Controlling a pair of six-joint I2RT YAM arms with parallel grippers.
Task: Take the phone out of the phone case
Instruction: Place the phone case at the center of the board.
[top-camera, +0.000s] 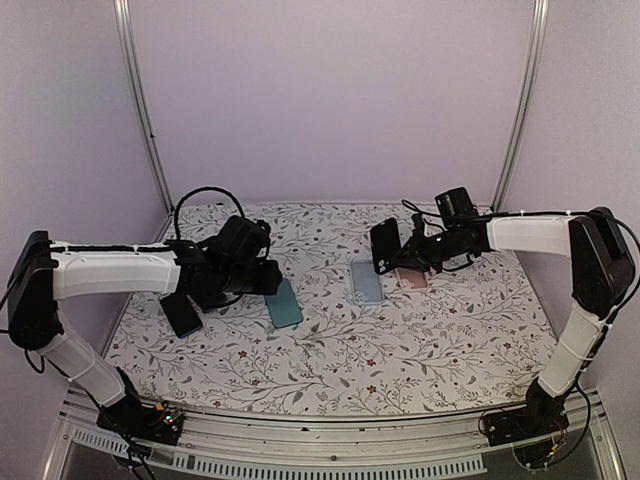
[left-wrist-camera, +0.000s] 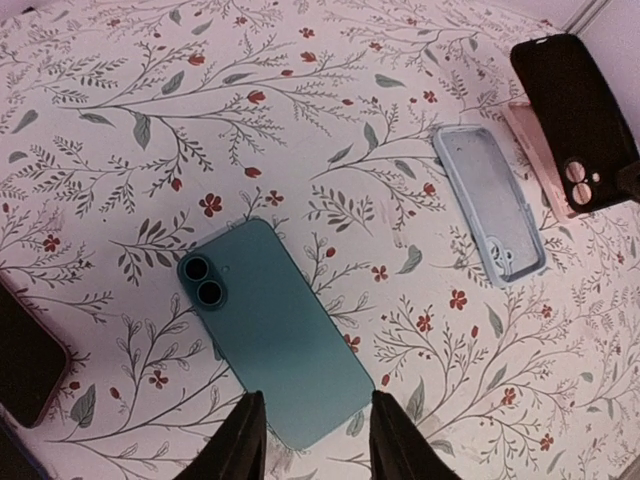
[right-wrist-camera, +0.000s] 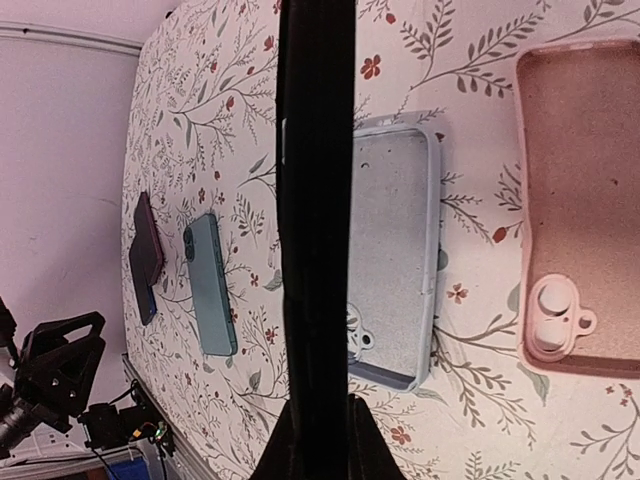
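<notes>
Teal phone (left-wrist-camera: 270, 340) is flat on the table (left-wrist-camera: 120, 120), back up, left of centre. Its plain end sits right at the gap of the left fingers (left-wrist-camera: 240, 440), which are apart, and its long axis runs away from them. Right fingers (right-wrist-camera: 275, 455), well off, clamp a black slab (right-wrist-camera: 315, 200).

We recorded the left arm (top-camera: 110, 272) extended over the left side of the tabletop (top-camera: 330, 350), wrist pitched down, the left gripper (left-wrist-camera: 315, 445) with its fingers (left-wrist-camera: 245, 440) parted. The right arm (top-camera: 530, 235) was stretched leftward from the right edge. The right gripper (right-wrist-camera: 318, 430) was clamped on a black phone (right-wrist-camera: 318, 200) case standing upright.
</notes>
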